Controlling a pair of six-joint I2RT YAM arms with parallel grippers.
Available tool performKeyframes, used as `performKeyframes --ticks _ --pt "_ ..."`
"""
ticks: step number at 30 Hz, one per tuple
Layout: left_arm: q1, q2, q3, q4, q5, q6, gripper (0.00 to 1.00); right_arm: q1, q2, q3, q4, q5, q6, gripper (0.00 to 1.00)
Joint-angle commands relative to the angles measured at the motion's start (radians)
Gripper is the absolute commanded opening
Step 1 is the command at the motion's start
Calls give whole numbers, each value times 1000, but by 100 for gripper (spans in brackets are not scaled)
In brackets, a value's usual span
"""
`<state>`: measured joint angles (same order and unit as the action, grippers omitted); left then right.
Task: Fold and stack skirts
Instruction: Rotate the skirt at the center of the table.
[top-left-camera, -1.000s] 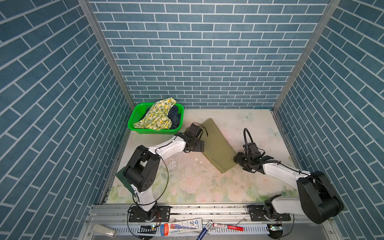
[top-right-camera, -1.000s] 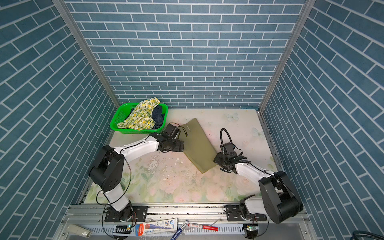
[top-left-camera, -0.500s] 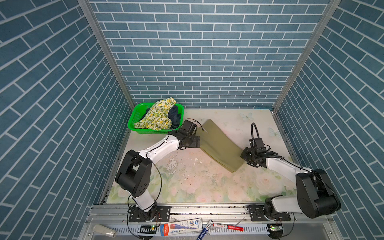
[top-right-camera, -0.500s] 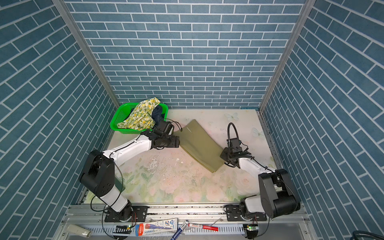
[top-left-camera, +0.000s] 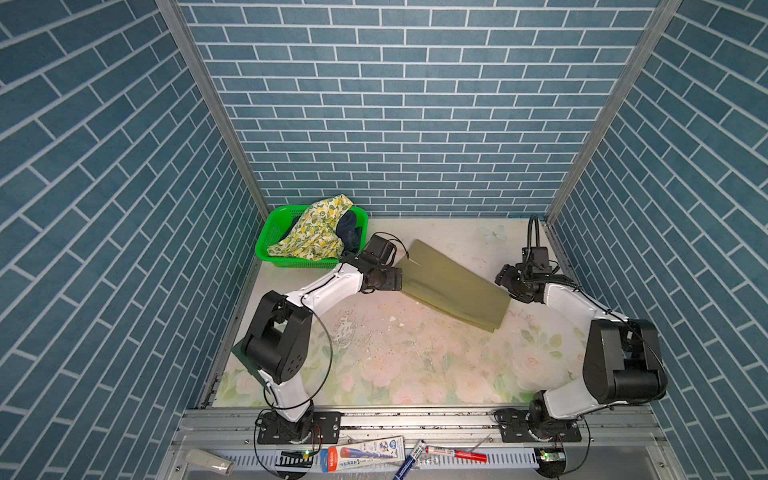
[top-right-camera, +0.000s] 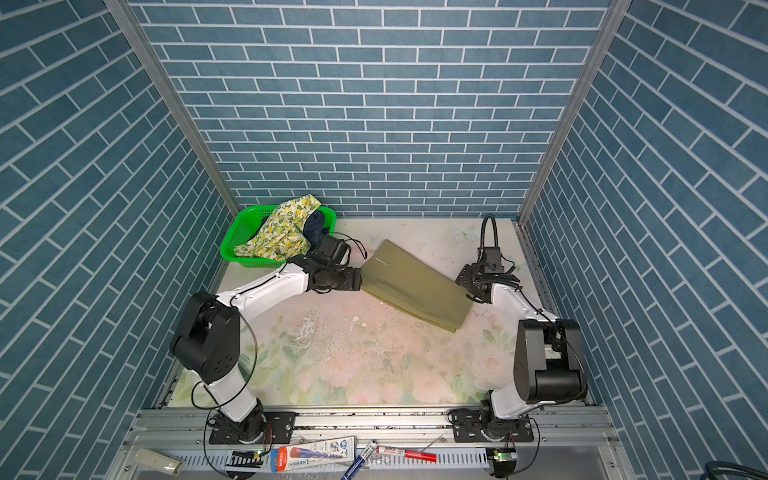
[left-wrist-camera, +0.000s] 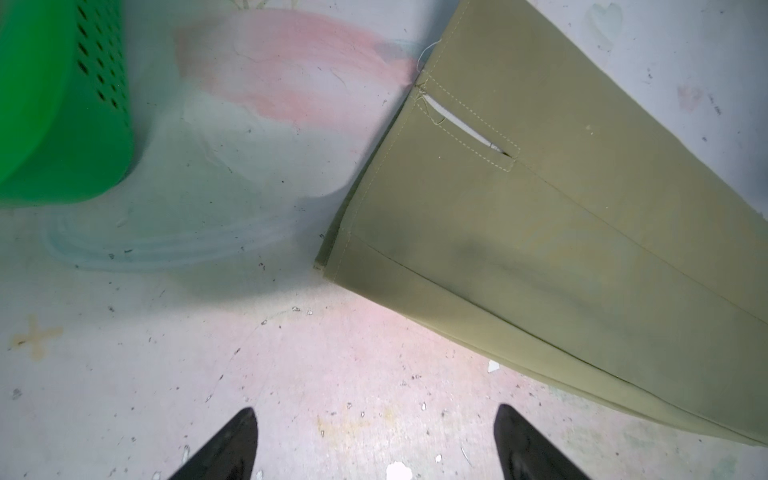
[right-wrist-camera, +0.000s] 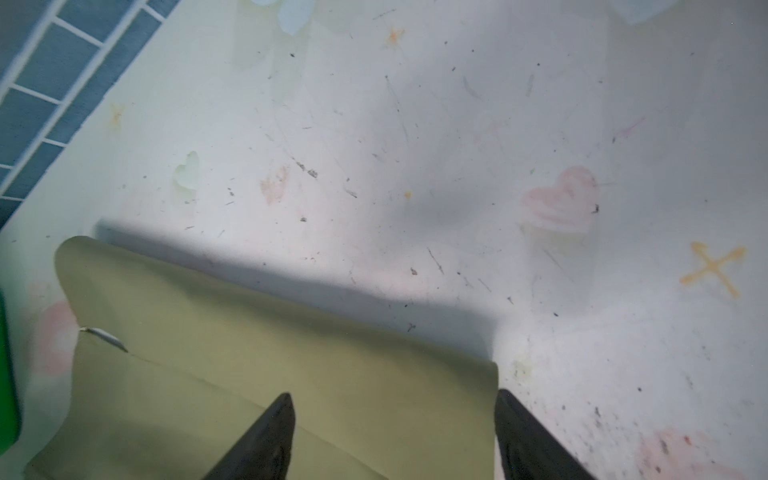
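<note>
- The left gripper (left-wrist-camera: 374, 436) has its two dark fingers (left-wrist-camera: 232, 449) wide apart, with nothing between them. Under them is only the bare, scratched table (left-wrist-camera: 208, 332).
- Just beside one of these fingers runs the long edge of the olive-khaki skirt (left-wrist-camera: 582, 249). The fingertip looks clear of the cloth.
- The right gripper (right-wrist-camera: 392, 415) also has its fingers (right-wrist-camera: 270, 440) apart. One finger is over the olive cloth and the other is at the short edge of the cloth. The cloth lies flat below them and is not pinched.
- In both top views the olive-khaki skirt is folded into a long, narrow shape. It lies flat and diagonally on the table between the two grippers, the left one at the end nearer the basket and the right one at the other end.
- A small slit (left-wrist-camera: 461, 124) with pale lining is at the end near the left gripper.
- The green basket (top-left-camera: 299, 262) stands in the far left corner of the table, close to the left gripper.
- In the basket the lemon-print skirt (top-left-camera: 316, 232) lies in a heap. The dark navy skirt (top-left-camera: 349, 235) is beside it, mostly hidden.
</note>
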<state>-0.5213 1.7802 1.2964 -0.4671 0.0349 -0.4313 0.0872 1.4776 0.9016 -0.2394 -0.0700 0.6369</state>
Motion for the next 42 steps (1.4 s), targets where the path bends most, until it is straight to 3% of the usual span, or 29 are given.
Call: performKeyframes --ticks 1,9,13,16,20,21,30,37,42 --pt "20 61 36 16 20 16 89 9 -94 -101 -27 -61 36 77" --pt "44 195 83 124 48 -12 89 32 -240 -209 -43 -69 64 78" --pt "49 261 109 170 38 -35 84 39 -273 -223 -56 -79 71 78" --pt "53 295 104 218 45 -49 58 40 -287 -222 -71 -85 75 77" --pt "52 304 79 230 46 -57 4 41 -309 -208 -98 -95 73 77" --pt "52 294 60 237 43 -61 0 41 -311 -203 -105 -95 70 77" --pt "10 84 -227 278 -28 -162 0 42 -272 -191 -150 -108 43 77" --pt "-169 -90 -463 297 -125 -331 0 41 -283 -226 -185 -107 31 77" --pt "-216 -238 -551 251 -142 -347 53 21 -259 -234 -172 -131 14 77"
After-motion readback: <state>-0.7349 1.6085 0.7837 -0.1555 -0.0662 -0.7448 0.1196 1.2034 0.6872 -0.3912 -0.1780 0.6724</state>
